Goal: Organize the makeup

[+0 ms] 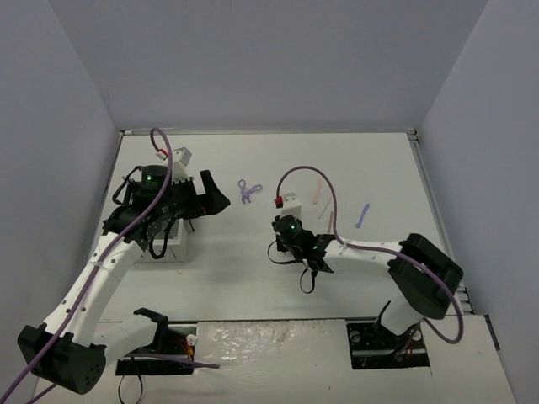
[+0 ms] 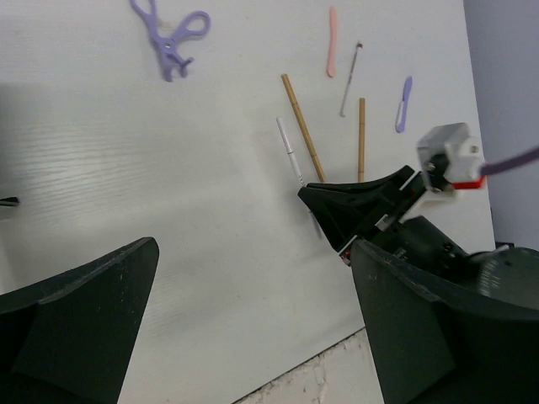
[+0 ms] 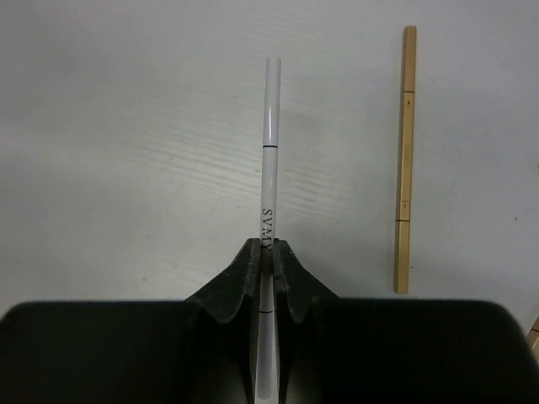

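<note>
White pencil (image 3: 270, 143) being pinched by right pincer (image 3: 268, 251); left pincer (image 2: 253, 252) being held spread; tan sticks (image 2: 301, 126), purple scissor-like tool (image 2: 173, 38) being left unsorted.

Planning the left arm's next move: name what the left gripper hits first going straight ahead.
Probably bare table: the open left gripper aims at the surface between the purple tool and the white pencil. Nothing lies nearer, though depth is hard to judge.

- white pencil (image 3: 270, 143): smooth, glossy, plastic-looking shell with crisp black print.
- tan stick (image 3: 406, 160): matt, wood-like, dull surface.
- purple scissor-like tool (image 2: 168, 46): smooth plastic look.
- desk (image 2: 126, 168): white, matt, with a faint wood grain.
- right gripper (image 3: 269, 251): matt black, plastic-looking fingers (image 3: 237, 290).
</note>
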`<state>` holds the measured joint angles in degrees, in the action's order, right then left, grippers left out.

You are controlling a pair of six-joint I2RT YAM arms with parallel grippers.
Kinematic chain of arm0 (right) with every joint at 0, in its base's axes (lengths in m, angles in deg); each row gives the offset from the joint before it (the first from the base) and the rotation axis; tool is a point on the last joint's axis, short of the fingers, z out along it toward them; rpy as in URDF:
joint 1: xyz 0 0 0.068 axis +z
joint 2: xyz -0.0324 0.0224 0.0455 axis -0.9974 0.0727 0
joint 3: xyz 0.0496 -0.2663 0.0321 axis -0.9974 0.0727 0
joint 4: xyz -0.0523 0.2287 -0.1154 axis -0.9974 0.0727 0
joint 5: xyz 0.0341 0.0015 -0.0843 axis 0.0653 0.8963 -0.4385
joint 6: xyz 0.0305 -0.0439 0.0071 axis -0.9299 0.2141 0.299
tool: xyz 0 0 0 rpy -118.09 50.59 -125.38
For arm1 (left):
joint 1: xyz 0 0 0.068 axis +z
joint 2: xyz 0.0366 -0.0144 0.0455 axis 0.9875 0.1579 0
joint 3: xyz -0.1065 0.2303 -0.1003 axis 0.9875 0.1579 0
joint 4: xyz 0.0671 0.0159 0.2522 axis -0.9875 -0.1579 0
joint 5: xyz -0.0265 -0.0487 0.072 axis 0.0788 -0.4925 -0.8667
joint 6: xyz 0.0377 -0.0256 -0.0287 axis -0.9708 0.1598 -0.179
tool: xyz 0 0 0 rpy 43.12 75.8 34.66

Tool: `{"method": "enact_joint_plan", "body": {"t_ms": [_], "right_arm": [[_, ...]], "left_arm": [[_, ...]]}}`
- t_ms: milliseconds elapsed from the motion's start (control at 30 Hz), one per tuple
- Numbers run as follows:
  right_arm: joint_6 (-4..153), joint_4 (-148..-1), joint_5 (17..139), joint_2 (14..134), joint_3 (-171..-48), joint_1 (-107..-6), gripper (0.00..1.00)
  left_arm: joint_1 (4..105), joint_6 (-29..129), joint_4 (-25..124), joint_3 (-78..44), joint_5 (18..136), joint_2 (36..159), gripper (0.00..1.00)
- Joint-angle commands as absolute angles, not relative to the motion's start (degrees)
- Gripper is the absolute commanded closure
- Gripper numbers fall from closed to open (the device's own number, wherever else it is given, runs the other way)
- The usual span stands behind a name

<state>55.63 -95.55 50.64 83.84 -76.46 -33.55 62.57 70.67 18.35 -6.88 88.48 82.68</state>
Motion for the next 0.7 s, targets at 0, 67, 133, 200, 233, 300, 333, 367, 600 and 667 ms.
{"method": "enact_joint_plan", "body": {"t_ms": [0, 67, 133, 200, 233, 300, 333, 367, 600, 667], "right_arm": [[62.81, -112.39, 56.99, 68.28, -71.58, -31.33, 1.00], [65.17, -115.57, 61.35, 63.97, -70.17, -30.96, 1.00], [66.71, -117.80, 64.44, 61.41, -68.92, -30.58, 1.00], [67.60, -120.35, 66.35, 59.41, -68.34, -30.35, 1.00], [67.73, -121.14, 67.49, 58.66, -68.12, -30.30, 1.00], [68.14, -122.02, 69.14, 57.97, -68.19, -30.28, 1.00], [68.15, -122.04, 69.66, 57.96, -68.20, -30.28, 1.00], [68.11, -122.47, 69.98, 57.82, -68.31, -30.25, 1.00], [67.71, -124.15, 72.14, 57.79, -68.71, -30.20, 1.00], [67.65, -124.18, 72.01, 57.79, -68.64, -30.20, 1.00]], "left_arm": [[58.14, 76.56, 26.55, -9.57, 89.04, 84.83, 0.03], [55.99, 78.24, 28.80, -10.26, 89.59, 85.57, 0.03], [54.09, 79.12, 30.87, -10.82, 89.79, 86.34, 0.03], [52.62, 79.99, 33.30, -11.02, 89.47, 86.73, 0.03], [51.65, 80.34, 33.92, -11.16, 89.03, 86.99, 0.03], [50.26, 81.10, 35.06, -11.39, 87.80, 87.37, 0.03], [49.83, 81.12, 35.08, -11.39, 87.78, 87.63, 0.03], [49.33, 81.59, 35.74, -11.39, 87.41, 87.97, 0.04], [45.99, 84.15, 39.33, -10.95, 85.71, 89.97, 0.30], [45.65, 84.51, 39.68, -10.95, 85.29, 90.33, 0.49]]}}
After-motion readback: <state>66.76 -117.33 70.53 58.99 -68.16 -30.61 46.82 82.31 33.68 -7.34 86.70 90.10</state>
